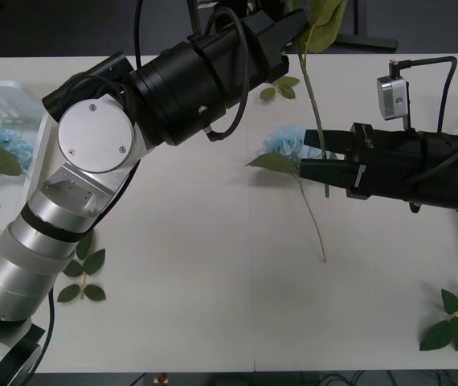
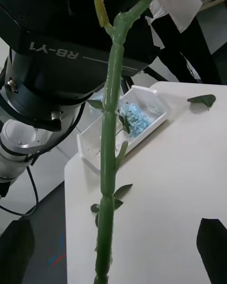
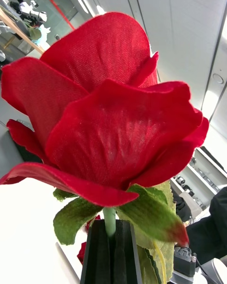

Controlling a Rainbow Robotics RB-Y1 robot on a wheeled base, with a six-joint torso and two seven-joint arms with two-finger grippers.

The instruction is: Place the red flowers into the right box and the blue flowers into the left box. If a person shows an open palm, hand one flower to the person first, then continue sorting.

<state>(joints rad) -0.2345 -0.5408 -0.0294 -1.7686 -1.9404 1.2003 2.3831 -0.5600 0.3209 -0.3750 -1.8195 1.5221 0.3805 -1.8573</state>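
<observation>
Our left end effector [image 3: 112, 251], black fingers pressed together on a thin green stem, holds a red rose [image 3: 106, 113] high over the far edge of the white surface [image 1: 213, 281], its cloth petals broad and finely woven. Our right end effector [image 1: 313, 154] reaches in from the right, its black fingers parted around the same ribbed plastic stem [image 2: 109, 170] without touching it. Just beside it a pale-blue hydrangea [image 1: 281, 145] lies mid-surface, fluffy head toward the far edge. The left box [image 1: 8, 104], white and ribbed, sits at the surface's left edge holding another blue hydrangea [image 1: 0, 137]. Open room spreads across the near half, leaf sprigs [image 1: 454, 322] near its corners.
</observation>
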